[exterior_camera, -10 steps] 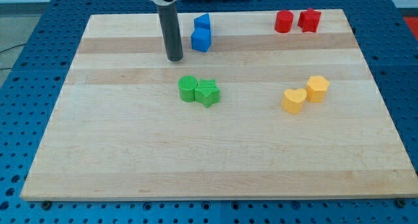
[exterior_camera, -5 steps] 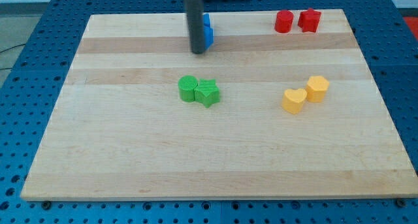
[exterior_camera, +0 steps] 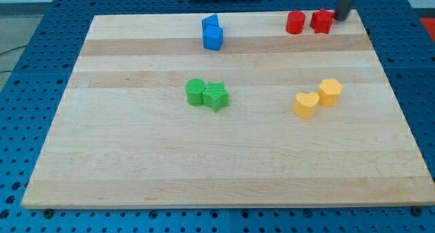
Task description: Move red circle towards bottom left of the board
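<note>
Your red circle (exterior_camera: 295, 22) sits near the top edge of the board (exterior_camera: 136, 165), right of centre, with a red star-like block (exterior_camera: 321, 21) touching or nearly touching its right side. My tip (exterior_camera: 341, 18) is at the view's top right corner, just beside the right side of that red star block — not beside the circle at all. There is no claw on this rig to be apart or together, only the bare rod, and most of it is cut off by the top of the frame.

Watch the line of push. From where my tip stands, a sweep to the left would meet the star first, and the star would shove the circle along — you would likely carry both, or the circle would slip off sideways and stray.

Watch the path too. The bottom left corner is a long diagonal away, and the green pair — a green circle (exterior_camera: 196, 92) and a green star-like block (exterior_camera: 217, 96) — lies close to that line in the middle of the board. A straight push risks ploughing into them. The two blue blocks (exterior_camera: 211, 33) at the top are near any leftward run along the edge. The yellow pair (exterior_camera: 318, 98) looks safely off the route.
</note>
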